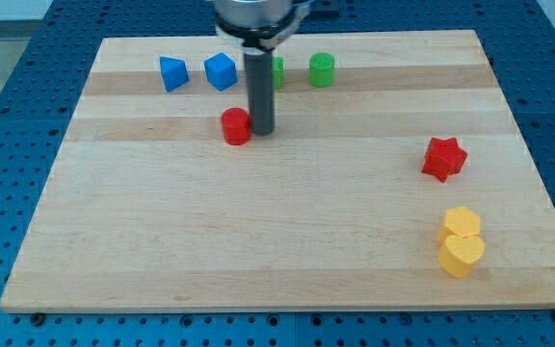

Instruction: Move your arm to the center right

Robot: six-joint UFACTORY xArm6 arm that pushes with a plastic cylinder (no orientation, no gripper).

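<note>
My tip (pixel 261 131) rests on the wooden board (pixel 258 231) in the upper middle, just to the right of a red cylinder (pixel 236 126) and close to touching it. The rod rises straight up from the tip and partly hides a green block (pixel 277 70) behind it. A red star block (pixel 444 158) lies at the view's centre right, far to the right of my tip.
Two blue blocks (pixel 172 73) (pixel 221 71) and a green cylinder (pixel 322 69) line the top of the board. A yellow hexagon block (pixel 462 223) and a yellow heart block (pixel 462 255) sit touching at the lower right. A blue pegboard surrounds the board.
</note>
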